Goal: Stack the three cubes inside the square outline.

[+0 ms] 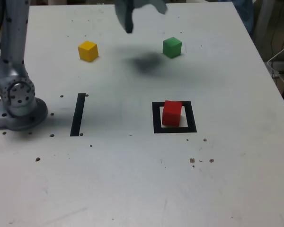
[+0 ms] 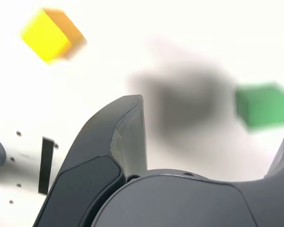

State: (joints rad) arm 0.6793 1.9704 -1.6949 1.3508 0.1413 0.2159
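Observation:
The red cube point(image 1: 171, 113) sits inside the black square outline point(image 1: 156, 118) on the white table. Far back, the yellow cube point(image 1: 87, 50) lies toward the exterior view's left and the green cube point(image 1: 172, 47) toward its right. Both also show in the wrist view, yellow cube point(image 2: 52, 34) and green cube point(image 2: 262, 106), blurred. My gripper point(image 1: 144, 16) hangs above the table's far part between those two cubes, nearer the green one, its jaws spread open with nothing between them. Its shadow falls on the table beside the green cube. One dark finger point(image 2: 128, 137) fills the wrist view's middle.
A straight black strip point(image 1: 78, 114) is marked on the table left of the outline in the exterior view. The arm's grey base point(image 1: 19, 101) stands at the left edge. Small screw holes dot the table. Cables hang off the right edge.

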